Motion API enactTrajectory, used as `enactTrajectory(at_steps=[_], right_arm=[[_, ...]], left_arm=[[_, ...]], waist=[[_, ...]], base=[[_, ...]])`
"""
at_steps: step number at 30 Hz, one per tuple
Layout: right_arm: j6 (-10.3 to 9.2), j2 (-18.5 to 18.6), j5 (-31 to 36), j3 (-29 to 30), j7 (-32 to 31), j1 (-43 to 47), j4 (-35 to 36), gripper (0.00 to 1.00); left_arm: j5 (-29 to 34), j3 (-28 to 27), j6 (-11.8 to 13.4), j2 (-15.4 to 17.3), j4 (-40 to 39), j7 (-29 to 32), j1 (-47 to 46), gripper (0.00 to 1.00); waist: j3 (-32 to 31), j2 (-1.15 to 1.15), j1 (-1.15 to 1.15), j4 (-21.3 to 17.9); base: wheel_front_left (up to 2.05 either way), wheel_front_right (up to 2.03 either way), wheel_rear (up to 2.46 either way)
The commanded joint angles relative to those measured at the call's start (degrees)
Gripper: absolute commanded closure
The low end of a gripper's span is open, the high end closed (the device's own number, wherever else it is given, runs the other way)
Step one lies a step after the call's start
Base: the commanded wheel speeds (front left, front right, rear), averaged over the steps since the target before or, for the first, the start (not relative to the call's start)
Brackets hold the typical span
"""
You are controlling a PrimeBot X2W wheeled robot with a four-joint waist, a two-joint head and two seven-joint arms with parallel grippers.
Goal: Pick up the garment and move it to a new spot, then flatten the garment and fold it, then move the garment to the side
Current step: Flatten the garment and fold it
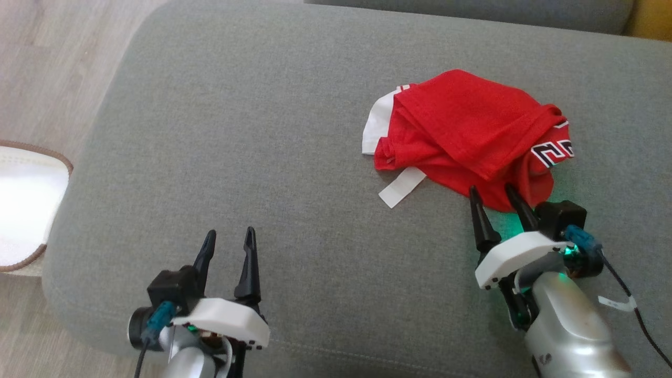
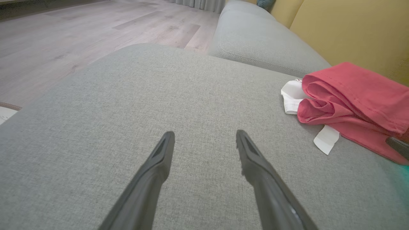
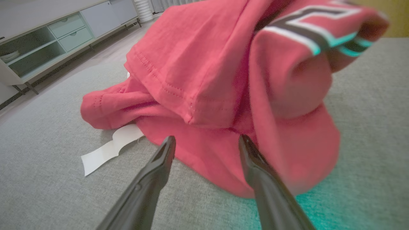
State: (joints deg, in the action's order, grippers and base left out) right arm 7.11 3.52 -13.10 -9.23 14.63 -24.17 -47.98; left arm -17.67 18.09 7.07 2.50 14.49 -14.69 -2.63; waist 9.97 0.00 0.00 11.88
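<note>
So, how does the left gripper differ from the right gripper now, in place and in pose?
The left gripper hangs over bare sofa cushion, far from the red garment; the right gripper has its fingertips at the garment's near edge. The left gripper's fingers point almost straight up the head view; the right gripper's lean to the left. Both are open, and neither holds anything.

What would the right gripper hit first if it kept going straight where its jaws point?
The red garment: the right gripper points its open jaws at its crumpled near edge on the grey cushion. Whether the tips already touch is unclear.
</note>
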Motion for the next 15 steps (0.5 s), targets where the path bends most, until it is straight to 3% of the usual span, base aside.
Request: enactTrajectory(at_steps=[1,9,10,11,13,15], right_arm=[[0.37,-0.64,-0.28,-1.08,0.37,-1.84,1.70,0.00],[0.37,-0.64,-3.91,-2.57,0.37,-4.00,5.52,0.00],[0.37,-0.64,-4.29,-2.85,0.37,-4.07,5.43,0.06],[0.37,-0.64,-4.57,-3.09,0.37,-4.13,5.30,0.18],[0.37,-0.64,-4.96,-3.56,0.37,-4.34,5.14,1.00],[0.37,-0.64,-5.34,-3.98,0.37,-4.65,5.40,1.00]], left_arm=[[-0.15,-1.39,0.18,0.38,-2.01,-0.31,-1.94,0.00],[0.01,-0.80,0.06,0.38,-1.55,-0.31,-2.93,0.00],[0.01,-0.70,0.08,0.38,-1.53,-0.31,-3.06,0.00],[-0.03,-0.62,0.11,0.38,-1.51,-0.31,-3.14,0.00],[-0.16,-0.51,0.13,0.38,-1.43,-0.31,-3.19,0.00],[-0.27,-0.48,0.15,0.38,-1.33,-0.31,-3.10,0.00]], waist=[[0.23,0.00,0.00,-0.13],[0.73,0.00,0.00,-0.77],[0.68,0.00,0.00,-0.81],[0.62,0.00,0.00,-0.82],[0.46,0.00,0.00,-0.84],[0.25,0.00,0.00,-0.89]], base=[[0.00,0.00,0.00],[0.00,0.00,0.00],[0.00,0.00,0.00],[0.00,0.00,0.00],[0.00,0.00,0.00],[0.00,0.00,0.00]])
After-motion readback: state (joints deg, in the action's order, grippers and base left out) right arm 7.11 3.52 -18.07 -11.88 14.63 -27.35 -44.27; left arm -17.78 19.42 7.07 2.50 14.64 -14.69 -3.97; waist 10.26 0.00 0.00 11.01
